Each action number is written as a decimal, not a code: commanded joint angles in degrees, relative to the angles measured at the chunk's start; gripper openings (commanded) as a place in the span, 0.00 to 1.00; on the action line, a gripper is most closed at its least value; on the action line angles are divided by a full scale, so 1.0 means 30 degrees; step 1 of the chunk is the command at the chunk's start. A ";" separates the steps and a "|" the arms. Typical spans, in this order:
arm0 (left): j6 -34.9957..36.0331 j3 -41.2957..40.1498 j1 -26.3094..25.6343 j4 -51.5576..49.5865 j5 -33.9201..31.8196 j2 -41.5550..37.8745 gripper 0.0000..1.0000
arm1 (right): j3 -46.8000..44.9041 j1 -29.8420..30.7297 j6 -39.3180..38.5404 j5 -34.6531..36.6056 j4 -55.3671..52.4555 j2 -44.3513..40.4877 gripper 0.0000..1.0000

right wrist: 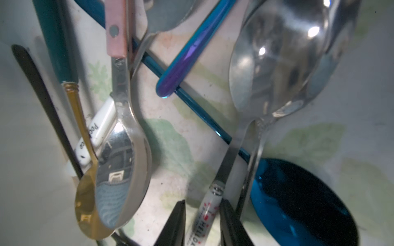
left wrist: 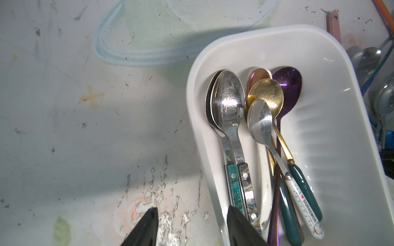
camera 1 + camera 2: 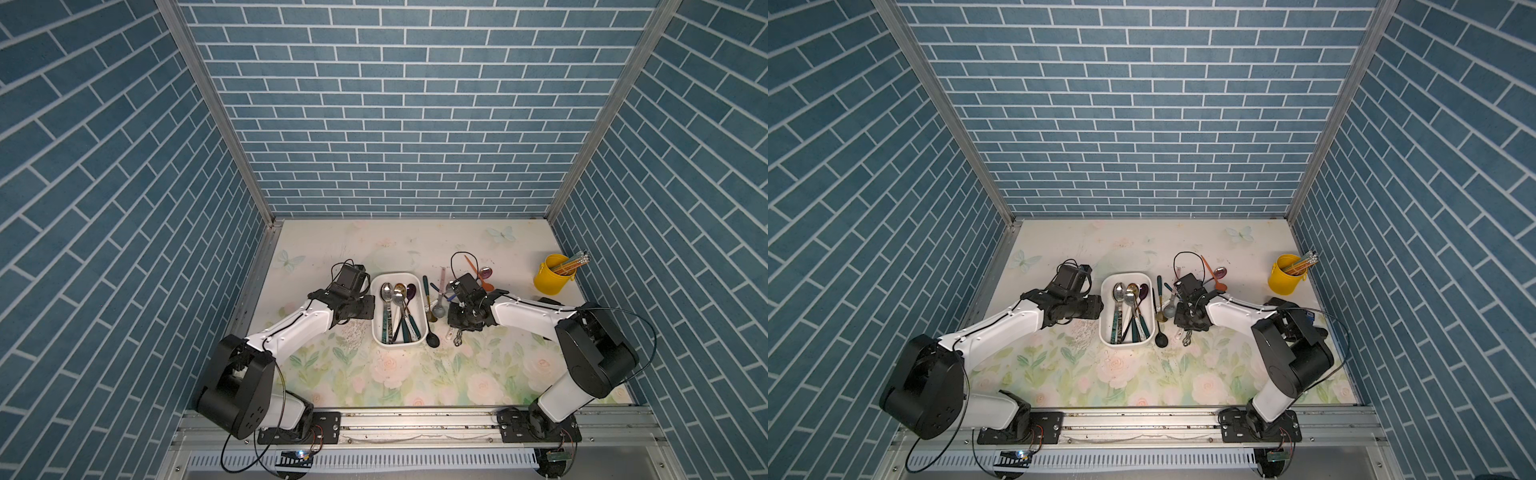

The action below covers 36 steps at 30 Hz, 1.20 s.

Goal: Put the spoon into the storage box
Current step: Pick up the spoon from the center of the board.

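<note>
Right gripper sits low over the loose spoons beside the storage box, its jaws apart on either side of a white printed handle; you can't yet tell whether they pinch it. Your left gripper hangs with jaws apart at the box's near wall, holding nothing. Several spoons already lie in the box, so the job is partly done; a good number are left on the counter. One boxed handle reads "DORAEMON"; the print between the right jaws reads "HELLO".
</note>
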 commanded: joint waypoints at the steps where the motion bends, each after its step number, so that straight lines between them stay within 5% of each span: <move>1: 0.0110 0.0008 -0.0060 -0.0310 -0.0247 -0.0230 0.57 | -0.0125 -0.0064 -0.0628 0.0071 -0.0698 0.0633 0.26; 17: 0.0209 0.0018 -0.0071 -0.0094 -0.0095 0.0229 0.58 | -0.0648 -0.0078 -0.1477 0.0537 -0.1470 -0.0075 0.12; 28: 0.0300 -0.0008 -0.0083 -0.0083 -0.0110 0.0365 0.58 | -0.1023 -0.0064 -0.1576 0.1094 -0.1744 0.0421 0.27; 36: 0.0271 0.0078 -0.0070 -0.0039 -0.0102 0.0366 0.57 | -0.0883 0.0021 -0.1952 0.0838 -0.1576 0.0615 0.10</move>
